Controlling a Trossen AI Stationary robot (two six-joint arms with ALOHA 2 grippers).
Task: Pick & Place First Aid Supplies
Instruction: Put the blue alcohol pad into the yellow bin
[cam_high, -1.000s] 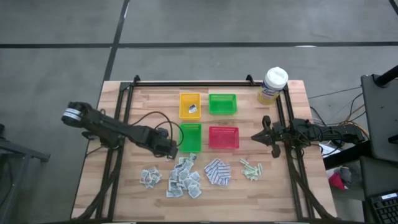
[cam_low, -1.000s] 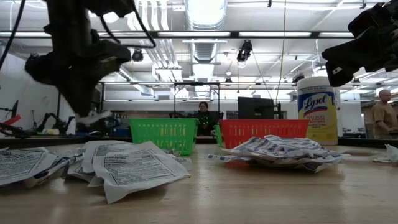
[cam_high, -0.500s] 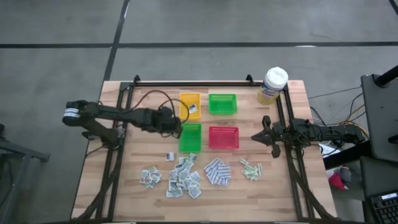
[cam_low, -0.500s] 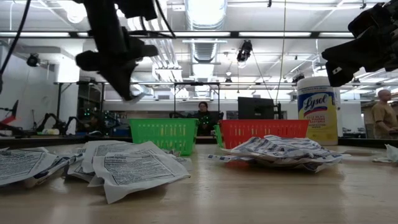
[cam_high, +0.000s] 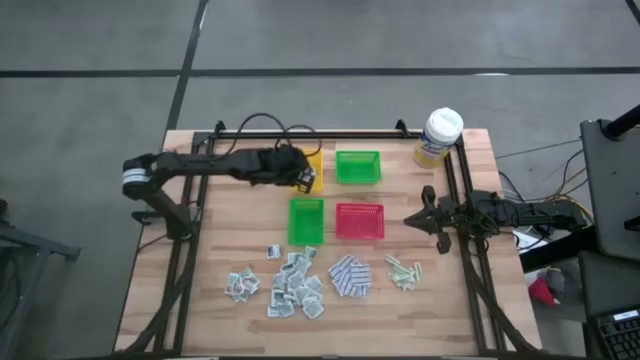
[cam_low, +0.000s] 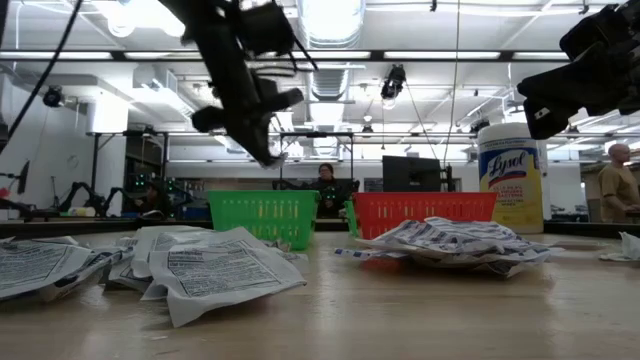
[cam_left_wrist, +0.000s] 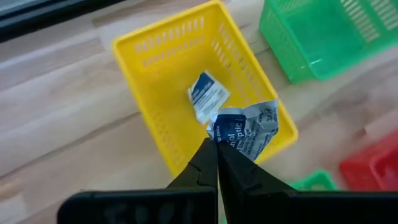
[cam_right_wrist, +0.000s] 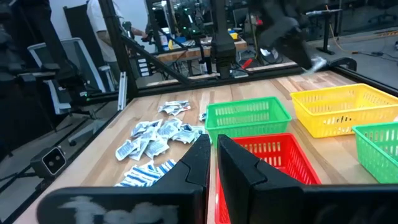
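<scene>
— Workshop behind, slatted wooden table (cam_high: 210, 300). Any change?

— The left gripper (cam_left_wrist: 216, 148) has swung from the front piles to above the yellow mesh plastic tray (cam_left_wrist: 149, 56) near the far edge, clenched on a crinkled blue-and-white foil sachet (cam_left_wrist: 247, 129). Delivery looks imminent. One glossy flat packet (cam_left_wrist: 207, 95) lies inside.

— The right gripper (cam_high: 419, 221)?

— Waiting at the right edge, fingers nearly together.

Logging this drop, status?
Left gripper over yellow plastic tray, fingers shut on blue-and-white crumpled packet. One packet already inside. Right gripper parked, shut.
</scene>
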